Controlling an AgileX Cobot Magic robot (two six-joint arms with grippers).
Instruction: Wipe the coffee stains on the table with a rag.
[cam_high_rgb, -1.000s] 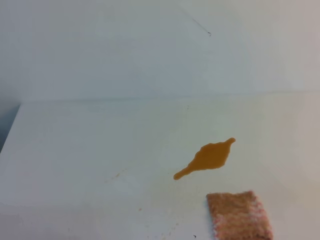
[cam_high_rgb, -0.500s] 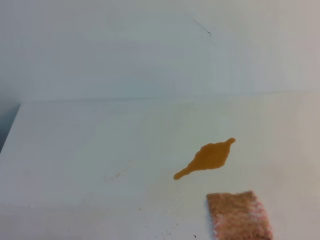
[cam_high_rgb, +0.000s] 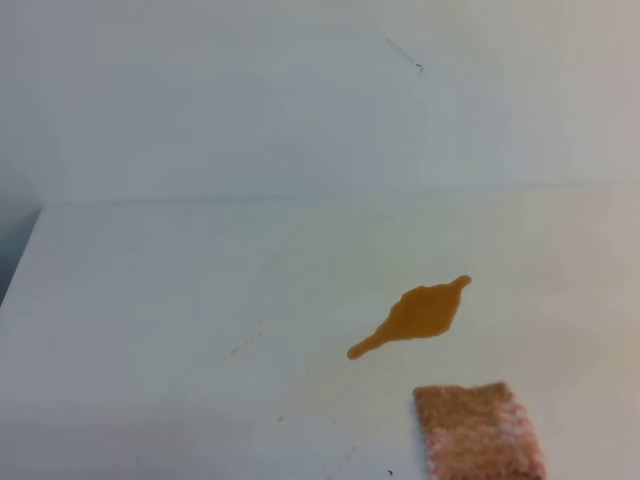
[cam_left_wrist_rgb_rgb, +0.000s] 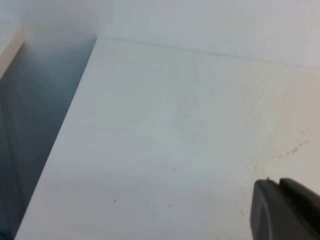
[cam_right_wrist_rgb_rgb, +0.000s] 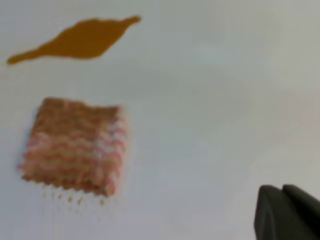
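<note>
Coffee stains and rag lie untouched on the white tabletop, both grippers held off to the side.

The high view shows the orange-brown puddle right of centre, its thin tail pointing down-left, the rag flat just below it and apart from it, and faint tan specks to the left; neither arm appears there. The right wrist view alone brings in the right gripper, its dark fingers pressed together with nothing between them, well clear of the rag and the puddle, and reveals small crumbs along the rag's zigzag edge. The left wrist view shows the tabletop's left edge, tan specks, and, alone of the views, the left gripper, fingers likewise together and empty. No writing is readable anywhere.
</note>
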